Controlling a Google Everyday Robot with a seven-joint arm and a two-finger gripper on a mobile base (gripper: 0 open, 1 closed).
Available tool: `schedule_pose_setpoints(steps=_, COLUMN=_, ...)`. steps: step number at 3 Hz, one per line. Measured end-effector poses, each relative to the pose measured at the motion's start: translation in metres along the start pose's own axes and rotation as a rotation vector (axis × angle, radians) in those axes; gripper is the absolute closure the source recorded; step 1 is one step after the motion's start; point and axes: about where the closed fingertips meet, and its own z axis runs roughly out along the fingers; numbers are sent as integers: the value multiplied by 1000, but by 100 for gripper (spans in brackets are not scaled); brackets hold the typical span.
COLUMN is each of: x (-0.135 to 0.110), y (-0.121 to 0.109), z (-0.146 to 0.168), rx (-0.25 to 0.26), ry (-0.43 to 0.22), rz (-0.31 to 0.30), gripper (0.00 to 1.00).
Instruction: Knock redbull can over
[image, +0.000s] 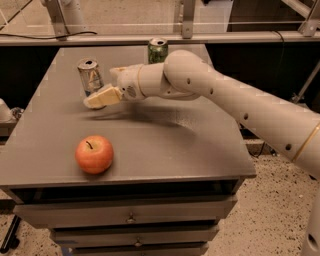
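The redbull can (90, 75), slim and silver with blue patches and a pull-tab top, stands upright at the back left of the grey table (200, 150). My gripper (95, 100) reaches in from the right on a white arm. Its cream fingers sit low, right in front of the can's base and touching or nearly touching it; the can's lower part is hidden behind them.
A wider green can (158, 50) stands at the table's back edge, behind my arm. A red apple (94, 154) sits near the front left. Drawers are below the tabletop. A rail runs behind the table.
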Motion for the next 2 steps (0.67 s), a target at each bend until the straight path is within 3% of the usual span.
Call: schedule_pose_setpoints(steps=2, x=-9, y=-8, z=17, rx=15, ry=-139, rz=46, gripper=65)
